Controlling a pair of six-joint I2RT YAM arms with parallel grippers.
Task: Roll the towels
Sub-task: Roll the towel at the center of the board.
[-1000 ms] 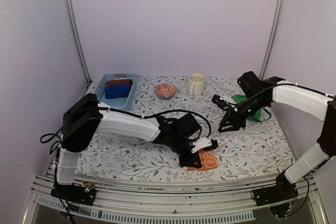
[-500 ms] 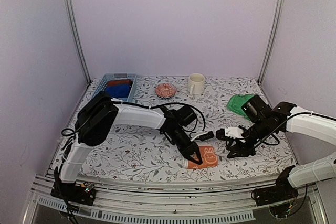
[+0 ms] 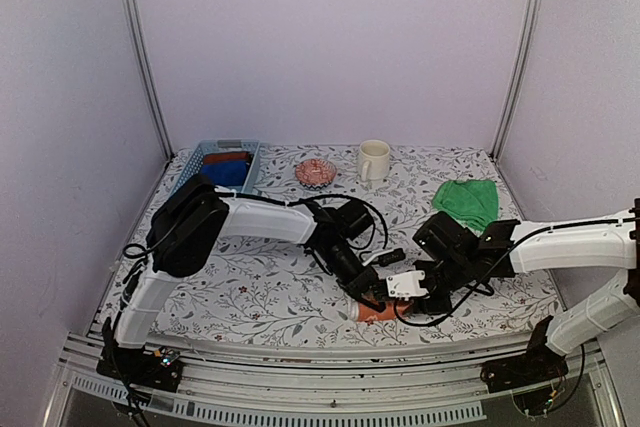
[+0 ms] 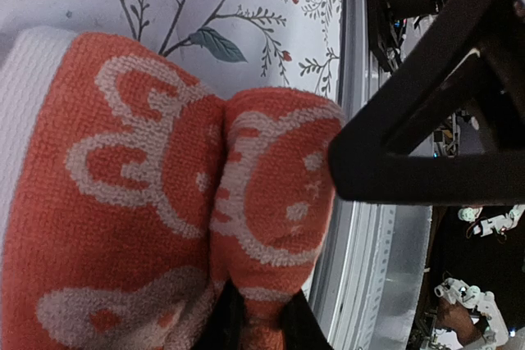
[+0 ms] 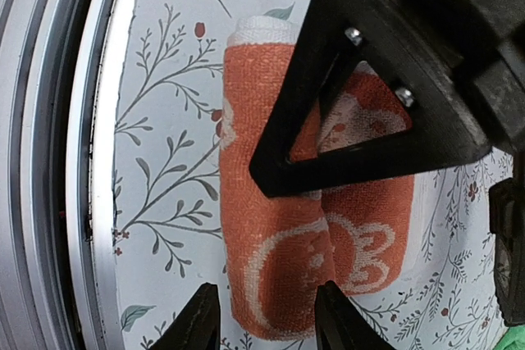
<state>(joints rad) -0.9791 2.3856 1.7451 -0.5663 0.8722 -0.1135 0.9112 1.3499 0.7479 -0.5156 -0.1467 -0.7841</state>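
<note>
Left gripper (image 4: pixel 256 325) pinches the orange rabbit-print towel (image 4: pixel 123 186) at its rolled fold; right gripper (image 5: pixel 269 317) straddles it, jaws apart. Soft, light terry likely springs open: grip across the roll.

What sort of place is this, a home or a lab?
Probably a robot test booth: a left arm and a right arm bolted to a metal rail, bare walls with metal posts, and household props like a mug and an orange towel on a flower-print table.
</note>
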